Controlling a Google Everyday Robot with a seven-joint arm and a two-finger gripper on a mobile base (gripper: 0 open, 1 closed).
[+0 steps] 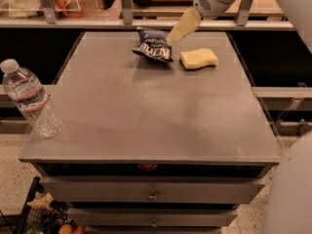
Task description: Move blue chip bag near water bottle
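Note:
The blue chip bag (153, 46), dark navy with white lettering, lies near the far edge of the grey table (146, 111). My gripper (181, 29) hangs from the upper right, just above the bag's right corner. I cannot tell whether it touches the bag. The water bottle (30, 99), clear with a white cap and a red-and-white label, stands at the table's front left edge, far from the bag.
A pale yellow sponge (199, 58) lies just right of the bag. A shelf rail (97, 22) runs behind the table. Drawers (152, 191) sit under the tabletop. A wire basket (39, 213) with items stands at the lower left.

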